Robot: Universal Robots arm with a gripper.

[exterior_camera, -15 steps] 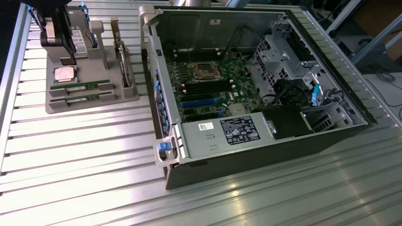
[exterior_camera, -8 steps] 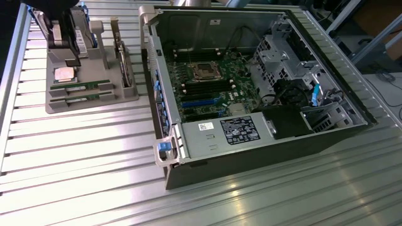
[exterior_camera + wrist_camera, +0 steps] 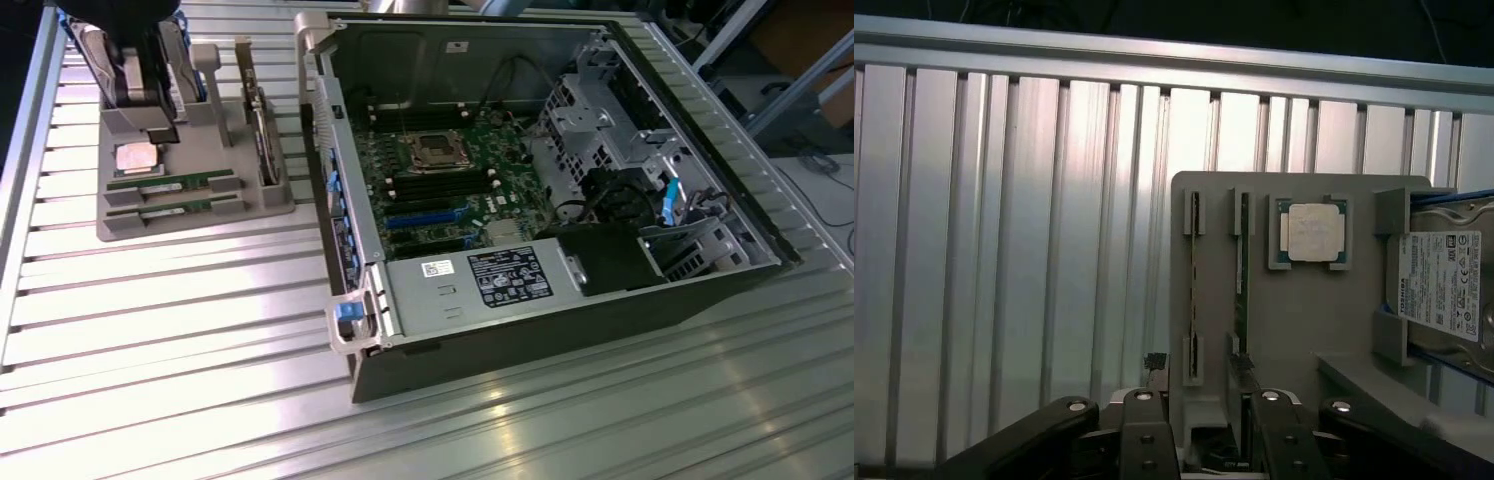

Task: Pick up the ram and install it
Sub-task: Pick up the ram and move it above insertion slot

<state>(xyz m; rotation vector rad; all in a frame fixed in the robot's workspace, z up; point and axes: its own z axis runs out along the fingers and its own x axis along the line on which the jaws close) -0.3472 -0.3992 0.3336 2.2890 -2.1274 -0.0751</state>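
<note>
Hovering over the grey holder [image 3: 1304, 330], gripper [image 3: 1209, 405] fingers spread wide, gripping nothing. Lining up on the ram [image 3: 1240, 262], sitting on edge in a slot along the holder's edge opposite the hard drive [image 3: 1439, 285], twin stick [image 3: 1194, 280] just beside. Risking pinching both sticks together, or snagging a slot wall, by descending off-centre.

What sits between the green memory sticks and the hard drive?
The square silver CPU chip lies between the ram sticks and hard drive in the grey holder; the wrist view shows it.
</note>
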